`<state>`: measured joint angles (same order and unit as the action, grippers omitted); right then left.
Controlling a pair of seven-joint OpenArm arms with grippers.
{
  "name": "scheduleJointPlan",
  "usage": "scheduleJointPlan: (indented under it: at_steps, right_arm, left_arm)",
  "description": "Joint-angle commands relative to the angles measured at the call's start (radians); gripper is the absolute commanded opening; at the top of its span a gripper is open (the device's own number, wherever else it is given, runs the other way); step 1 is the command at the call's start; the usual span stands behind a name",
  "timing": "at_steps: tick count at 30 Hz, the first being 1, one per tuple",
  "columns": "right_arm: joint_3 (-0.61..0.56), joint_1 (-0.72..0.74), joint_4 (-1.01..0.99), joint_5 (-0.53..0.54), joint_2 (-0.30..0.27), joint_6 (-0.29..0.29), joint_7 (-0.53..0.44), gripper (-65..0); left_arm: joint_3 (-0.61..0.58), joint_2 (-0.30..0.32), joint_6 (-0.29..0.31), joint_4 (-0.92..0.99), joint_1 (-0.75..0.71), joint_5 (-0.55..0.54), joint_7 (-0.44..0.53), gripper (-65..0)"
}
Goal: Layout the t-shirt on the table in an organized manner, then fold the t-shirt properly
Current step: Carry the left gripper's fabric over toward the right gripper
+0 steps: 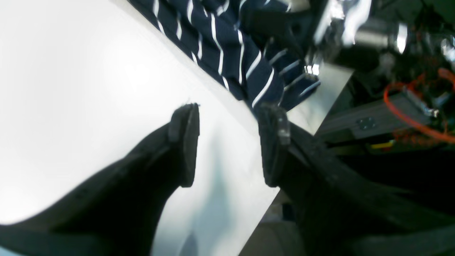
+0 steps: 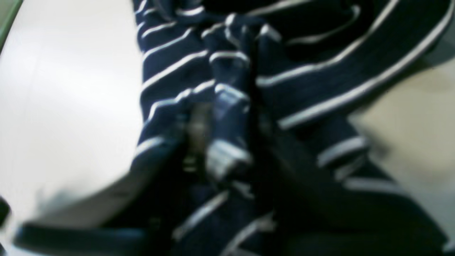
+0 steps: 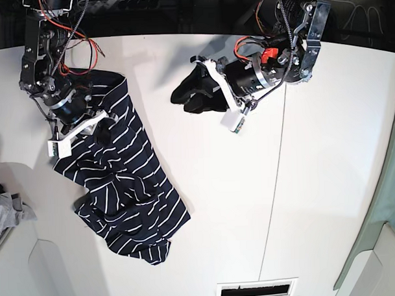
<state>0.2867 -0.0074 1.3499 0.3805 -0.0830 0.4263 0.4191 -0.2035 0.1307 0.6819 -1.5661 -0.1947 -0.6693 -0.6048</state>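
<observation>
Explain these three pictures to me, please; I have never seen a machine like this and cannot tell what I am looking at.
The overhead picture shows a two-armed robot at a white table. A crumpled navy striped t-shirt lies on it, with a grey cloth at the edge. The other two pictures come from cameras on each wrist. The left gripper hangs open over bare table beside the shirt, holding nothing. The right gripper is down in the shirt's upper part; its own blurred picture shows fabric bunched around its fingers, seemingly pinched.
</observation>
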Motion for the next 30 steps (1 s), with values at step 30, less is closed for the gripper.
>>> scheduleJointPlan:
  at_steps: [30]
  right_arm:
    - [-0.088, 0.167, 0.058, 0.091, 0.019, 0.128, -0.053, -65.0]
  left_arm:
    - [-0.217, -0.172, -0.218, 0.061, -0.034, 0.225, 0.123, -25.9]
